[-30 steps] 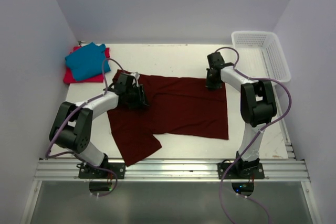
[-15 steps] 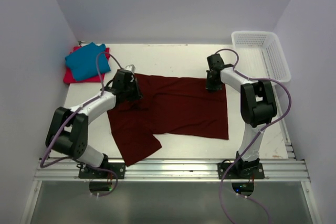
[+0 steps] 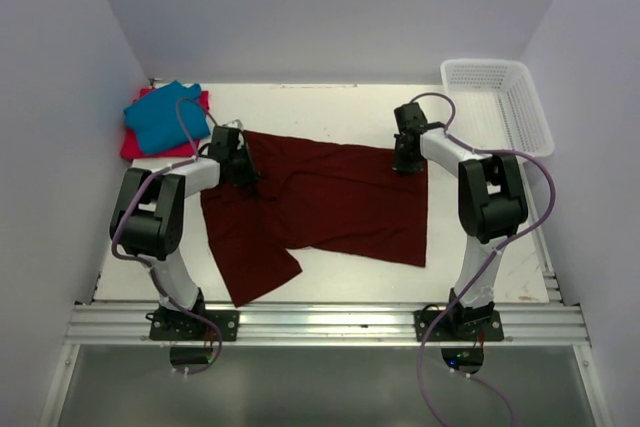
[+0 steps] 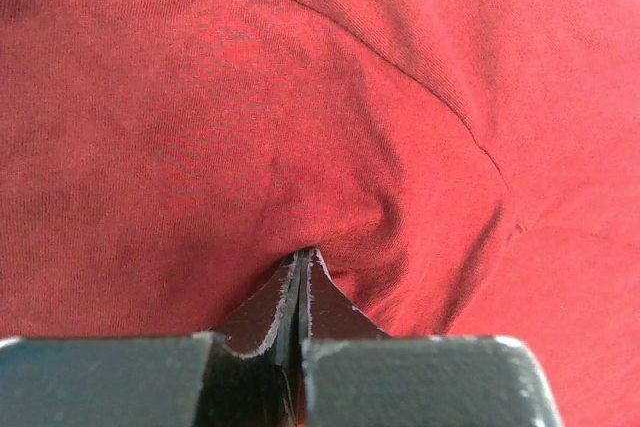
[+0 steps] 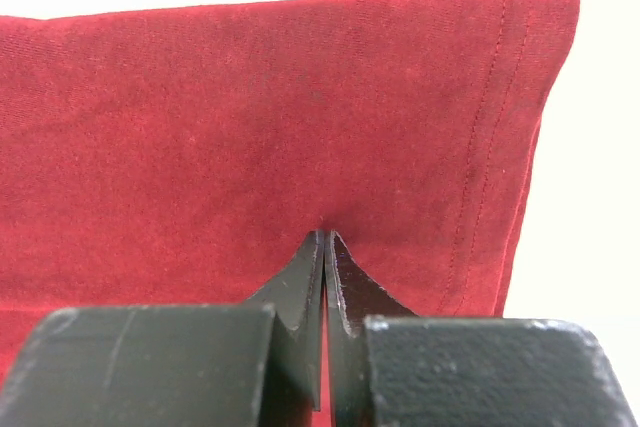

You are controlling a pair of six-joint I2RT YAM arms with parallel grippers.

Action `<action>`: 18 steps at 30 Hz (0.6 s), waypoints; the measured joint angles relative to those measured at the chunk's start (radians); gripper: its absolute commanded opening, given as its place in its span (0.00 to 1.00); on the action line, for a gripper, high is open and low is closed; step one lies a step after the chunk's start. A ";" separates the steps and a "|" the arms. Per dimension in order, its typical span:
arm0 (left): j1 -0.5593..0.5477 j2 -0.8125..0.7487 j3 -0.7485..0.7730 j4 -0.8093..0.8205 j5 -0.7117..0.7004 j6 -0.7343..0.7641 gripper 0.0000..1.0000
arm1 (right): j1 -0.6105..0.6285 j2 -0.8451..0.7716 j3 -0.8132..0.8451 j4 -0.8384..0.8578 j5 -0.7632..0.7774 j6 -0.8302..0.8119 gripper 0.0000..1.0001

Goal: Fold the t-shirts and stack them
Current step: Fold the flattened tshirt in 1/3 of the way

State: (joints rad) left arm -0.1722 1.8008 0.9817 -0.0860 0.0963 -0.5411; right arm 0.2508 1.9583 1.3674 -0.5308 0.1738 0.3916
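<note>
The dark maroon t-shirt (image 3: 335,202) lies spread across the middle of the table, one sleeve (image 3: 255,267) pointing to the near left. My left gripper (image 3: 247,177) is shut on a pinch of its cloth near the far left corner; the fabric (image 4: 330,147) puckers at the closed tips (image 4: 303,255). My right gripper (image 3: 404,161) is shut on the cloth at the far right corner, close to the stitched hem (image 5: 490,147), with its tips (image 5: 327,237) pressed together. A folded teal t-shirt (image 3: 165,115) rests on the red-pink t-shirt (image 3: 138,146) at the far left.
A white mesh basket (image 3: 500,97) stands at the far right corner. Pale walls close in the table on three sides. The arm bases sit on a metal rail (image 3: 320,322) along the near edge.
My left gripper has shut on the maroon cloth and moved left and back. The shirt has shifted slightly left with it. The right gripper has stayed in place, shut.
</note>
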 measured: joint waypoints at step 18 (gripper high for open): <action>-0.030 -0.097 0.024 0.008 0.107 0.056 0.55 | 0.027 -0.124 -0.077 0.033 0.014 0.000 0.17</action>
State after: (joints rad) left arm -0.2024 1.7039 1.0054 -0.0780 0.2035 -0.4850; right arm 0.2775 1.8347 1.2900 -0.4976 0.1883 0.3920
